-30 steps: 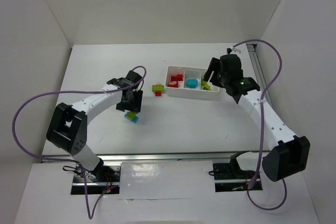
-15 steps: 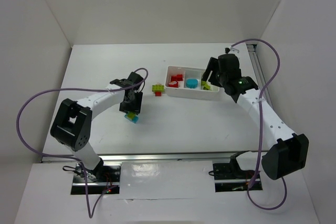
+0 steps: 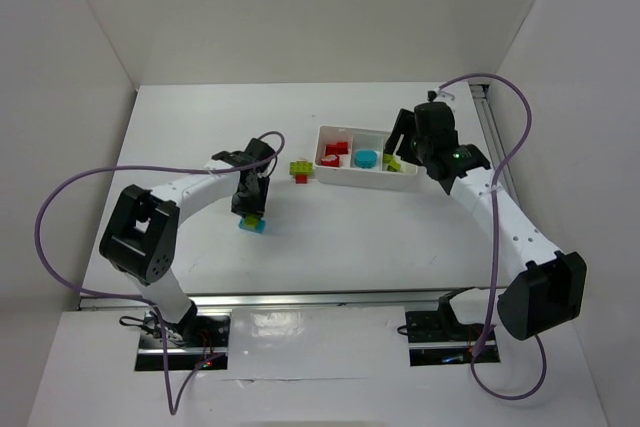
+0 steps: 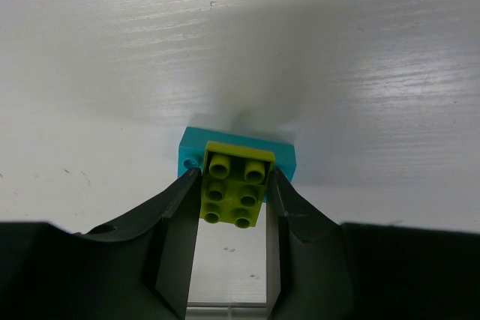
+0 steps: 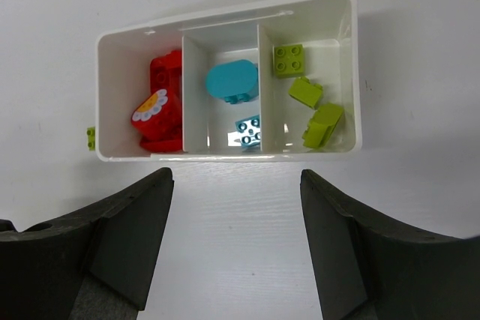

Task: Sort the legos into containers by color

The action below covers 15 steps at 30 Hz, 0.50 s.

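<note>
Your left gripper [image 4: 234, 177] clamps green brick [image 4: 234, 186] atop cyan base [image 4: 190, 154], centre frame: judged splitting stack by colour. Right gripper [image 5: 234, 179] wide, empty, above tray [image 5: 225, 157].

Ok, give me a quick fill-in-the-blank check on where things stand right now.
The green brick in the left gripper sits on a ____ brick. The tray has ____ compartments. The right gripper, facing the tray, is ____.
Missing words: cyan; three; open.
</note>
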Each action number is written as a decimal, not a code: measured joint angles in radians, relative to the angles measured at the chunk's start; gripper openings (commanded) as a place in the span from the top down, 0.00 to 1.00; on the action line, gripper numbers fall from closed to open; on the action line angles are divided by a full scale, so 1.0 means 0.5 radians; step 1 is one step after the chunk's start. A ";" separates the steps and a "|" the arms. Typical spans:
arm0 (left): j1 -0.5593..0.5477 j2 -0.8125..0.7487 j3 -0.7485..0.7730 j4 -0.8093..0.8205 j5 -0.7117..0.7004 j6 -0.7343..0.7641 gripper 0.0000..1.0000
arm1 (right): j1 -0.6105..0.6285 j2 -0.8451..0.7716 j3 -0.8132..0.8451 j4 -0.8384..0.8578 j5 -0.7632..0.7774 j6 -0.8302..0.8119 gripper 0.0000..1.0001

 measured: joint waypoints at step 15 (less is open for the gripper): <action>0.104 -0.204 0.874 -0.122 0.776 0.041 1.00 | -0.010 0.060 0.166 0.051 -0.820 -0.201 0.23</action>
